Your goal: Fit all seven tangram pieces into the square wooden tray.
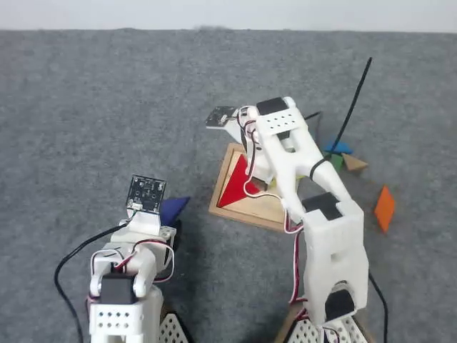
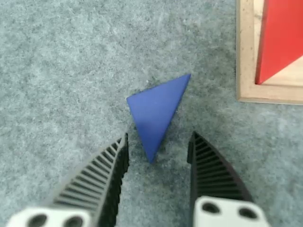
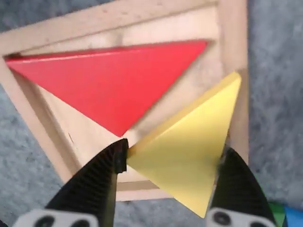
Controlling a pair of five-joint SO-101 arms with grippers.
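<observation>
The right gripper (image 3: 173, 158) is clamped on the yellow triangle (image 3: 189, 156) over the rim of the square wooden tray (image 3: 233, 47), mid-frame in the high view, beside the red triangle (image 3: 109, 80). The left gripper (image 2: 158, 142), fingers apart, straddles the blue triangle (image 2: 156, 111) on the bench (image 1: 107, 107), lower left of the tray.

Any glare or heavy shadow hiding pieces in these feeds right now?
High view: soft, even light with no glare, but the right arm covers much of the tray. Left wrist view: the blue triangle casts just a thin shadow on the grey mat. Right wrist view: no glare washes out the red triangle or the yellow triangle.
</observation>
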